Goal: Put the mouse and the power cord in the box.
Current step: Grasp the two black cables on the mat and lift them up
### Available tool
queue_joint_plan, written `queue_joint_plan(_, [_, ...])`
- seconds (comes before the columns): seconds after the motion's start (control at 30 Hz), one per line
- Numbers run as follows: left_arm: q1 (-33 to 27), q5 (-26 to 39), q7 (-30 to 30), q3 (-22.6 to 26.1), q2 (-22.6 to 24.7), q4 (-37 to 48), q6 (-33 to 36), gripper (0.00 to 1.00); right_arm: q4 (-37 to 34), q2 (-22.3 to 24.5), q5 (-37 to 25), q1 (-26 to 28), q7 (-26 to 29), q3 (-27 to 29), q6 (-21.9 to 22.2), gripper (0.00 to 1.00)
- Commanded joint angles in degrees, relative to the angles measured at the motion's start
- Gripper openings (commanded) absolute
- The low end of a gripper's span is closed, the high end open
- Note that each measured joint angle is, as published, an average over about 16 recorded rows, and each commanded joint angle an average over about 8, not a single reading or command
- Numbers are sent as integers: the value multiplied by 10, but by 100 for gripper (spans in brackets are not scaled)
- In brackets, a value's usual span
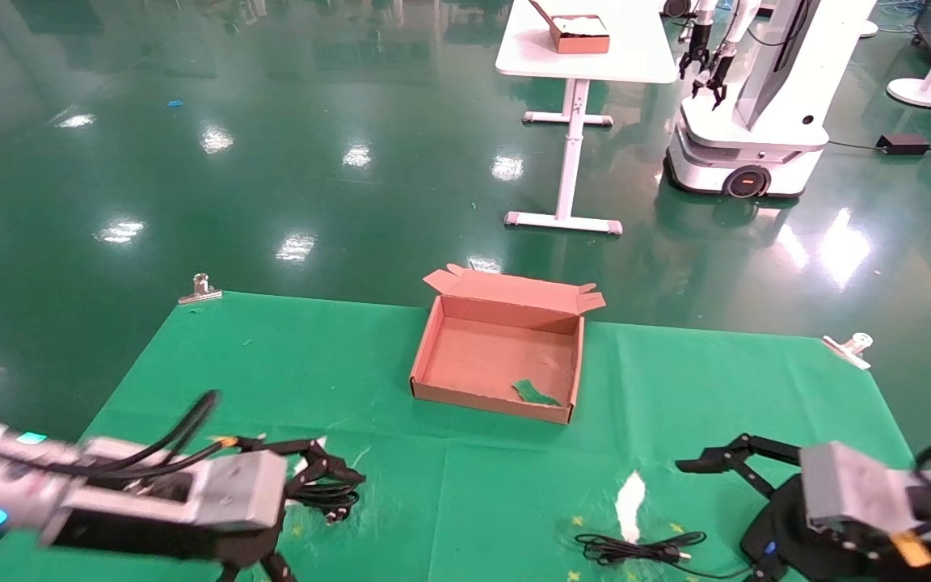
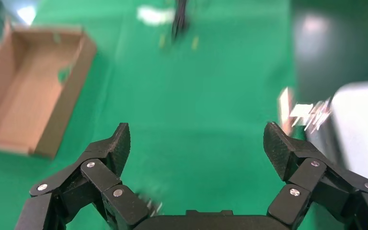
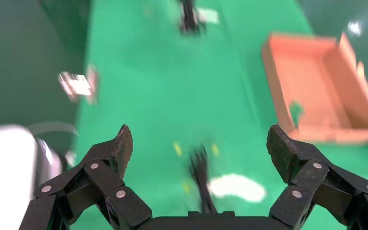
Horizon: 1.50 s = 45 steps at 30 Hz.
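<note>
The box [image 1: 498, 356] is sitting open at the middle of the green cloth [image 1: 271, 364], toward the far edge, lid [image 1: 514, 289] hinged back, a green scrap [image 1: 536, 394] lying on its floor near the front right corner. Nothing else is showing inside it.

The left gripper [image 1: 316, 461] is hovering low over the near left part of the cloth, fingers spread wide with nothing between them; the left wrist view is showing the same, both pads [image 2: 117, 143] well apart over bare cloth. The power cord [image 1: 328, 489] is lying bundled just beside and partly under that gripper, still on the cloth, well apart from the box.

The right gripper [image 1: 708, 461] is sitting at the near right, fingers likewise spread wide and holding nothing, confirmed in the right wrist view [image 3: 199, 148]. A thin black cable [image 1: 635, 551] with a plug end is lying on the cloth near the front edge, between the two arms and closer to the right one, next to a white patch [image 1: 631, 495]. The mouse body itself is not discernible; it may be hidden behind the right arm, cannot tell.

Two metal clips [image 1: 200, 289] are pinning the cloth's far corners.
</note>
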Motion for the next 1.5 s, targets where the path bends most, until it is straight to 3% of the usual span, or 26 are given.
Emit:
queue_joint_plan(0.03, [-31, 43, 31, 25, 25, 47, -2, 100, -39, -15, -45, 23, -35, -18, 5, 100])
queue_joint_plan(0.2, [-76, 113, 112, 63, 75, 168, -26, 100, -150, -81, -152, 83, -141, -67, 39, 100])
queue_joint_plan(0.33, [-98, 152, 168, 80, 106, 249, -76, 100, -234, -132, -200, 115, -209, -93, 65, 100])
queue_joint_plan(0.53, [-112, 188, 226, 92, 140, 330, -174, 100, -328, -188, -226, 140, -281, -109, 93, 100])
queue_joint_plan(0.77, [-114, 199, 269, 94, 165, 390, -243, 100, -398, -221, -234, 155, -331, -113, 122, 100])
queue_joint_plan(0.83, [-114, 201, 280, 95, 170, 402, -254, 100, -411, -226, -236, 158, -340, -114, 128, 91])
queue_joint_plan(0.9, [-114, 201, 289, 95, 173, 413, -260, 88, -422, -229, -237, 160, -348, -115, 132, 68])
queue_joint_plan(1.03, [-115, 201, 303, 95, 177, 429, -261, 38, -438, -233, -240, 163, -358, -116, 135, 18])
queue_joint_plan(1.1, [-115, 200, 308, 94, 179, 435, -260, 13, -444, -235, -242, 164, -361, -117, 137, 2])
queue_joint_plan(1.17, [-116, 200, 310, 94, 179, 439, -259, 0, -448, -236, -243, 165, -362, -118, 138, 0])
queue_joint_plan(1.5, [-115, 199, 309, 93, 178, 436, -258, 0, -445, -235, -242, 165, -362, -117, 137, 0])
